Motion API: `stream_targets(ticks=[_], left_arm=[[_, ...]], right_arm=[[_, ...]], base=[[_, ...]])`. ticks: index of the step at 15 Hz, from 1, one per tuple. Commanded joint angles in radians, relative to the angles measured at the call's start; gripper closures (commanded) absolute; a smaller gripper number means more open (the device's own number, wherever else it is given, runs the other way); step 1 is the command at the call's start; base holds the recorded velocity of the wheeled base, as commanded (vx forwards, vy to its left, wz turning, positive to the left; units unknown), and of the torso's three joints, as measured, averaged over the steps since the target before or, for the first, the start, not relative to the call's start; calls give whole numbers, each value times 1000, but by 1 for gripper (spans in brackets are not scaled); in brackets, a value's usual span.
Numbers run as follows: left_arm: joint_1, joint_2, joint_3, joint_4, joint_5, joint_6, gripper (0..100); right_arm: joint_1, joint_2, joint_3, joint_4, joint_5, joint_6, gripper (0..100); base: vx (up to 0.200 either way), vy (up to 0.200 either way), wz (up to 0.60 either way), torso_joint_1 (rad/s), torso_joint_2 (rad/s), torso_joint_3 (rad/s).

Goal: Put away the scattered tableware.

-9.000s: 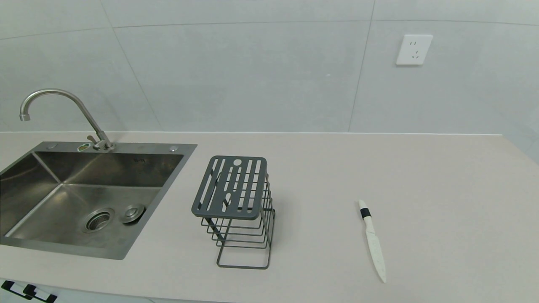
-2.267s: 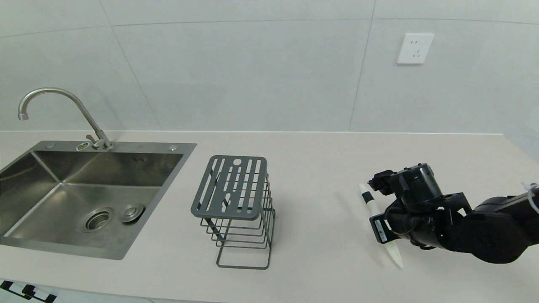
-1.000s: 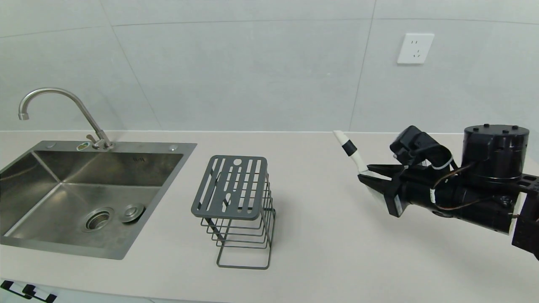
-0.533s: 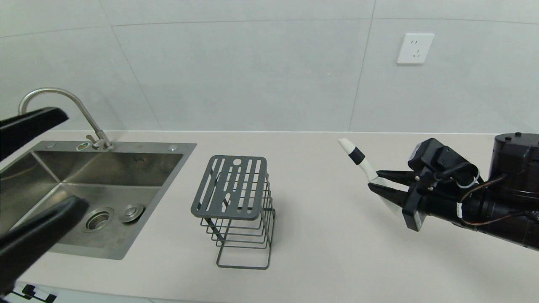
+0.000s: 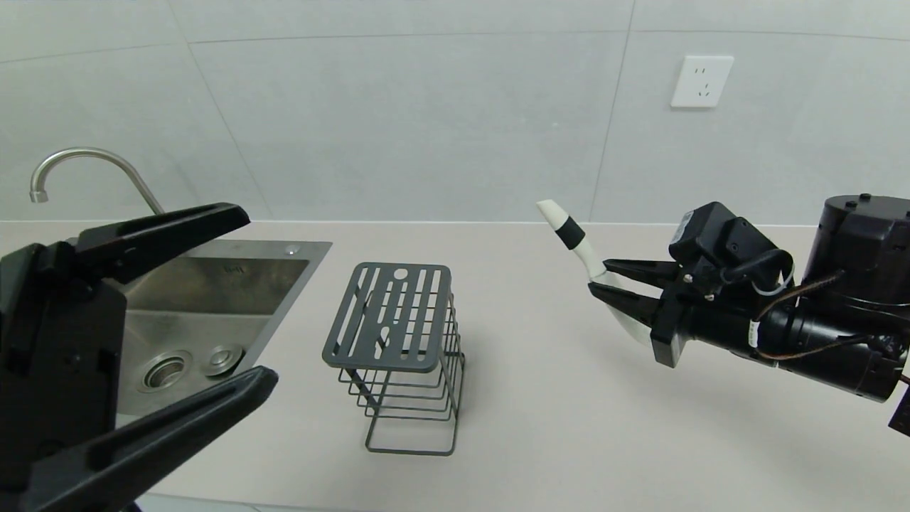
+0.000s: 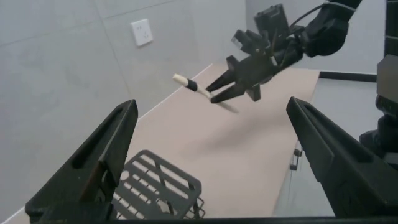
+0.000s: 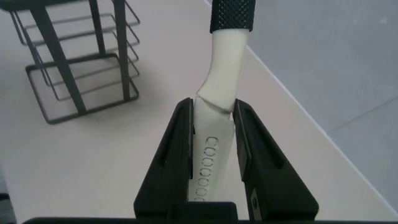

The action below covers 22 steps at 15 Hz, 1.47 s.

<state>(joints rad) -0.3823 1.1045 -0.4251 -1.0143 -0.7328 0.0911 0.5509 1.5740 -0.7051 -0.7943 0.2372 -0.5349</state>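
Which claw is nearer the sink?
Left. The left claw hangs open on the sink side of the rack; the right claw, gripping the knife, is on its other side.

The knife (image 5: 571, 233) lies between the fingers (image 5: 640, 269) of the right gripper (image 5: 598, 276), its handle sticking out past the fingertips toward the rack (image 5: 394, 334). The rack stands on the counter (image 5: 569, 412), beyond the spread fingers (image 5: 163, 231) of the left gripper (image 5: 259, 295) and right of the sink (image 5: 213, 284), which lies partly behind those fingers.

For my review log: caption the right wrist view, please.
Right pincer shut on the knife blade, handle pointing away, rack beyond.
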Motion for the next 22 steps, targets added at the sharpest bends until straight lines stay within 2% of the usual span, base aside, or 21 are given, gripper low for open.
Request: stream_targets(ticks=[1,2,3,4,6,14,16,17,18,19,22], left_arm=[[-4,78,-1,-55,-22,-1,0],[-3,118,-1,-110,-23,-1,0],[-3,126,-1,-122,-23,-1,0],[-3,183,-1,-210,-23,-2,0],[-3,233,-4,-279,-22,-8,0],[-9,305,-38,-291,-17,-13,0],[-63,357,-69,-291,-7,-76,0],[-63,357,-69,-291,-7,-76,0],[-130,391,-106,-291,58,-143,0],[-190,417,-132,-293,105,-175,0],[-236,457,-136,-296,130,-179,0]], right_arm=[[14,9,-10,-2,1,1,100],[27,11,-13,-10,-1,1,100],[31,11,-13,-10,-1,1,100],[35,12,-16,-10,-1,1,100],[37,11,-20,-17,-1,1,100],[77,14,-71,-22,-3,1,100],[81,18,-80,-26,-3,1,100],[81,18,-80,-26,-3,1,100],[81,18,-80,-29,-3,1,100],[83,18,-82,-29,-3,1,100],[83,17,-85,-39,-3,1,100]], base=[[0,0,0,0,0,0],[0,0,0,0,0,0],[0,0,0,0,0,0],[0,0,0,0,0,0],[0,0,0,0,0,0],[0,0,0,0,0,0],[0,0,0,0,0,0],[0,0,0,0,0,0],[0,0,0,0,0,0],[0,0,0,0,0,0],[0,0,0,0,0,0]])
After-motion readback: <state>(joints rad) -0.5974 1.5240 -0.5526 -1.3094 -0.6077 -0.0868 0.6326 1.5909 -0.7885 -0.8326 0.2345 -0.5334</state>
